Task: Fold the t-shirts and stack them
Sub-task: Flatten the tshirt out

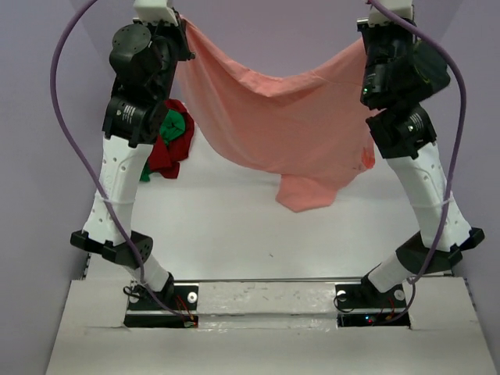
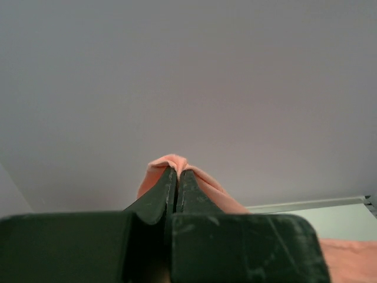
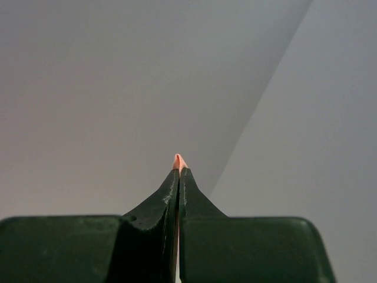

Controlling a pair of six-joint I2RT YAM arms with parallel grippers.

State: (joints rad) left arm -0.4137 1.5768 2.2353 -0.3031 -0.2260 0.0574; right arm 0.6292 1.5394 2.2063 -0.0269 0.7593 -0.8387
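Observation:
The salmon-pink t-shirt (image 1: pixel 289 125) hangs in the air between both raised arms, sagging in the middle, its lower part drooping toward the table. My left gripper (image 2: pixel 178 171) is shut on one corner of it, with pink cloth (image 2: pixel 168 162) bunched over the tips. A small nub of the same cloth (image 3: pixel 178 160) pokes out of my right gripper (image 3: pixel 179 170), which is shut on the other corner. In the top view both grippers' fingertips are hidden at the upper edge. The dark red t-shirt (image 1: pixel 168 152) and bright green t-shirt (image 1: pixel 173 125) lie crumpled together at the back left, partly behind the left arm.
The white table (image 1: pixel 226 226) lies below the hanging shirt. Purple walls (image 1: pixel 31 156) close in the sides and back. Purple cables (image 1: pixel 70 125) loop from both arms down to their bases at the near edge.

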